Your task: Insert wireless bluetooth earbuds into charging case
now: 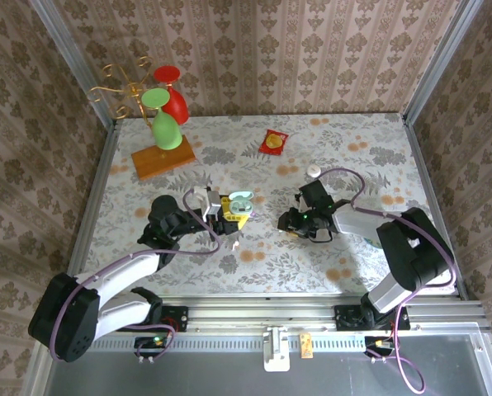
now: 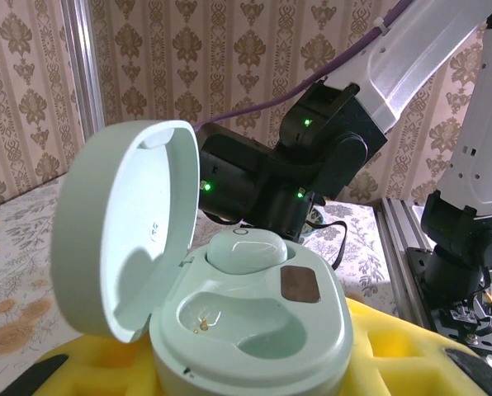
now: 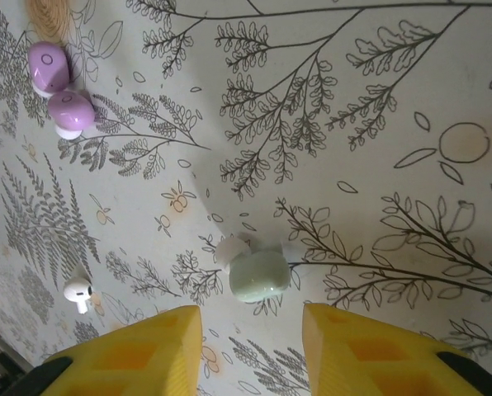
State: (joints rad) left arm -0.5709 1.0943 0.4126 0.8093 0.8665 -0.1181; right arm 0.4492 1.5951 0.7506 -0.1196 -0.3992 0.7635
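My left gripper (image 1: 228,211) is shut on a mint-green charging case (image 2: 312,330), its yellow fingers (image 2: 411,351) on either side of the body. The lid (image 2: 118,227) stands open. One pale green earbud (image 2: 244,247) sits in the far socket, and the near socket (image 2: 246,326) is bare. My right gripper (image 3: 250,318) hovers open just over the table, lined up with a second pale green earbud (image 3: 258,276) that lies loose just beyond its yellow fingertips (image 3: 180,330). Two lilac earbuds (image 3: 60,91) lie together farther off, and a white stemmed earbud (image 3: 78,293) lies to the side.
A red-and-yellow packet (image 1: 273,141) lies at the back middle. A wooden stand (image 1: 163,161) with a green and a red cup stands back left. A small white object (image 1: 314,171) sits behind my right arm (image 2: 312,165), which is to the right of the case.
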